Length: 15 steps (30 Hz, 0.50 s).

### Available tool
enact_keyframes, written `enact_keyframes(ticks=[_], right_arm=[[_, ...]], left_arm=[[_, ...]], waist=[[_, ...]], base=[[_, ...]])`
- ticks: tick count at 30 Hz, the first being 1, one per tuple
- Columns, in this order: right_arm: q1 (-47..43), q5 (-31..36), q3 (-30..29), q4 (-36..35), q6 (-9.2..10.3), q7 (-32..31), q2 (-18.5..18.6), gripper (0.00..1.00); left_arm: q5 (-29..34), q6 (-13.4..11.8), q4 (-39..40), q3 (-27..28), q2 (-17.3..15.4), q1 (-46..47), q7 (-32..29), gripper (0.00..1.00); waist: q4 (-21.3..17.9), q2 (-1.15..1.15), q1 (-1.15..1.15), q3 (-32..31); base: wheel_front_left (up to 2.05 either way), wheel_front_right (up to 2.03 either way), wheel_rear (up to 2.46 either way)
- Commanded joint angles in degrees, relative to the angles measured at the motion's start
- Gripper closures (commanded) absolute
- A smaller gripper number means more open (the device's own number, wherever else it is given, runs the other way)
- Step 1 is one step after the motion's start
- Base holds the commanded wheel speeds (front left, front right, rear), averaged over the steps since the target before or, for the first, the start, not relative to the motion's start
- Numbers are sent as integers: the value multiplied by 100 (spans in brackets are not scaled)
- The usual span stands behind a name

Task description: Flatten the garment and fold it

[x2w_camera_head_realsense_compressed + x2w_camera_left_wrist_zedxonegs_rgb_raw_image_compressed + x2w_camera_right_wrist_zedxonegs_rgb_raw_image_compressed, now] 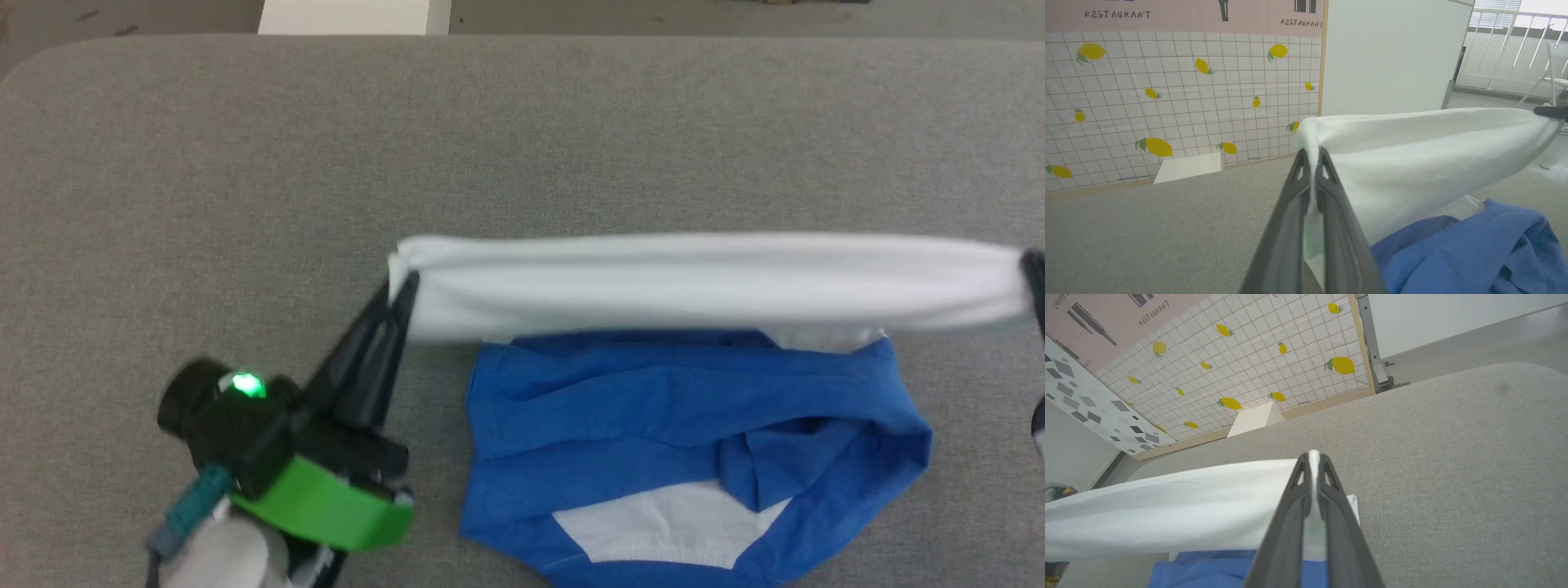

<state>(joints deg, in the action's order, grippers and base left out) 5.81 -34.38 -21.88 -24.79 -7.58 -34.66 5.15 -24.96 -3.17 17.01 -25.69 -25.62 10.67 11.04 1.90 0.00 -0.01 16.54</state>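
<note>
Both pairs of jaws are closed tight on white cloth. The left gripper, centre-left in the head view, pinches one end of the shirt. The right gripper, at the right edge, pinches the other end. The white edge is stretched between them, and the blue part lies crumpled at lower centre on the grey table.

In the left wrist view the sign reads "RESTAURANT" above a lemon-tiled wall, with a white chair at upper right. Bare table reaches up to its rounded upper-left corner.
</note>
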Motion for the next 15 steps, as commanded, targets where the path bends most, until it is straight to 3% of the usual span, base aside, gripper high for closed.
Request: enact_keyframes(ticks=[1,6,15], right_arm=[[-308,-86,-72,-78,9,80,-74,100],[-1203,-323,-72,-48,9,273,-202,100],[-2366,-757,306,193,9,481,-225,100]], left_arm=[[62,-74,35,-37,-8,-277,99,100],[67,-178,-10,-191,161,-994,300,100],[204,-6,-109,-331,360,-1937,392,100]], waist=[[-22,0,1,-56],[-92,0,1,-103],[-216,0,1,-240]], base=[[0,0,0],[0,0,0],[0,0,0]])
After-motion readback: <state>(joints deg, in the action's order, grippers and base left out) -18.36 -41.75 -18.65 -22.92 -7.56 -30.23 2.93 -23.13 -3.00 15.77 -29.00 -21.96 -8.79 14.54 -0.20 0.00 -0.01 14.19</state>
